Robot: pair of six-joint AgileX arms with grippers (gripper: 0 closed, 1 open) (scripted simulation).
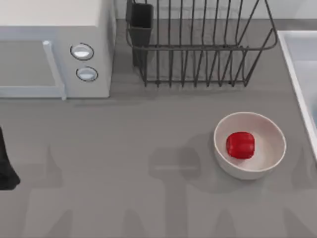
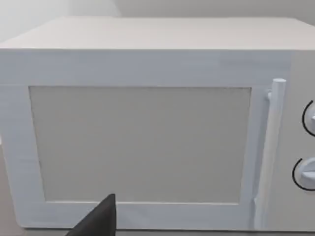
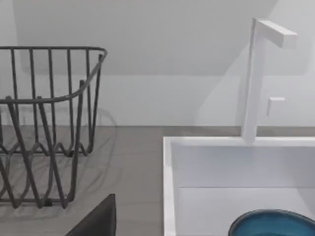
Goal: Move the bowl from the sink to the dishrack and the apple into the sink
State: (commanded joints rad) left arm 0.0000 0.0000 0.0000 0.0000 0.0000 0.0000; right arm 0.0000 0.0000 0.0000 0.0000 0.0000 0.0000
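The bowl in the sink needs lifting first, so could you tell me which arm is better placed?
Probably the right: its wrist view faces the sink and blue bowl, while the left faces the microwave.

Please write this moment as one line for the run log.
apple: in white bowl on table | blue bowl: in sink | dishrack: holds no dish | task: nothing moved yet

Count: one microwave with two knobs. One dishrack, one utensil cup at its corner. One white bowl, one apple in it. One sink, one faucet, one blue bowl.
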